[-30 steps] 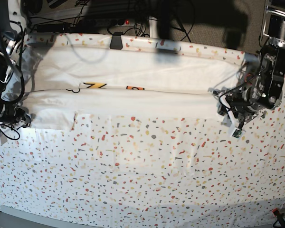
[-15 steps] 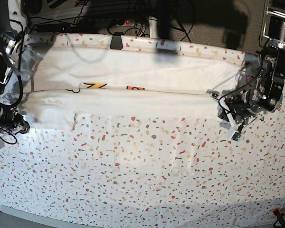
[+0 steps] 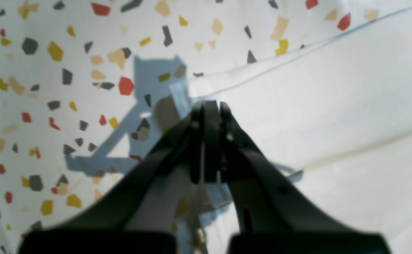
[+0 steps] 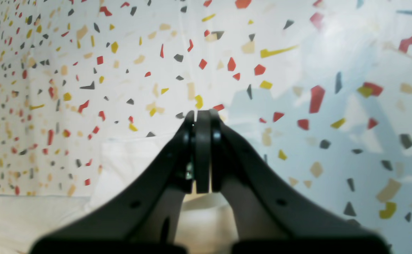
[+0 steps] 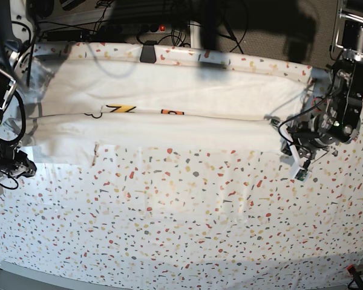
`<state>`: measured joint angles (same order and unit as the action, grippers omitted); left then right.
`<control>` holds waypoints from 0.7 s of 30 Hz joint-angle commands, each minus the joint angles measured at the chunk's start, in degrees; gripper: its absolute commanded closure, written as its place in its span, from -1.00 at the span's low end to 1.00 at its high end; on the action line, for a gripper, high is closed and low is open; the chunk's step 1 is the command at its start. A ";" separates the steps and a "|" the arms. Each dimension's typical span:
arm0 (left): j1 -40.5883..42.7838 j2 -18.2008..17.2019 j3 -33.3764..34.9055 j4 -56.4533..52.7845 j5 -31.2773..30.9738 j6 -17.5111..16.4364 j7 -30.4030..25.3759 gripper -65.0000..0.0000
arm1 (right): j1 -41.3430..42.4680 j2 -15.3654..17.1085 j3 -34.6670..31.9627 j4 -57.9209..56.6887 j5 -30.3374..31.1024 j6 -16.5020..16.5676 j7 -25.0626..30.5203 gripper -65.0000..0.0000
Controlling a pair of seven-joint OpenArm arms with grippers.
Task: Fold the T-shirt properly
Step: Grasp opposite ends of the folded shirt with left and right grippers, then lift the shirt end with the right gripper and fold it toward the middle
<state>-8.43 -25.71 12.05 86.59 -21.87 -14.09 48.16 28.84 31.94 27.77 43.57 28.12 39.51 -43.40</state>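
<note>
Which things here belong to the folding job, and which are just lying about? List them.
Job: T-shirt; left gripper, fingers shut at the shirt's edge; right gripper, shut, empty.
Lying about: speckled table cover; cables behind the table.

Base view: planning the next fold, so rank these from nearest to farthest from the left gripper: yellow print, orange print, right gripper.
1. The orange print, mid-shirt, nearest the left gripper.
2. The yellow print, further toward the image's left.
3. The right gripper, at the far left edge.
</note>
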 commanded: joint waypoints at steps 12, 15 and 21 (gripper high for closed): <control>0.63 -0.66 -0.35 9.77 -0.24 -0.02 1.57 1.00 | 1.44 1.40 0.24 10.23 11.61 0.49 -10.80 1.00; 1.44 -0.66 -0.35 9.94 -0.20 -0.04 1.40 1.00 | 1.44 1.44 0.24 11.17 12.61 0.49 -12.61 1.00; 1.75 -0.66 -0.35 9.94 -0.22 -0.02 0.79 1.00 | 1.49 2.99 0.24 11.10 2.95 0.49 -8.28 1.00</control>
<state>-5.58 -25.71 12.05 95.48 -21.91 -14.06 50.04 28.64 33.23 27.73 53.67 29.71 39.55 -52.66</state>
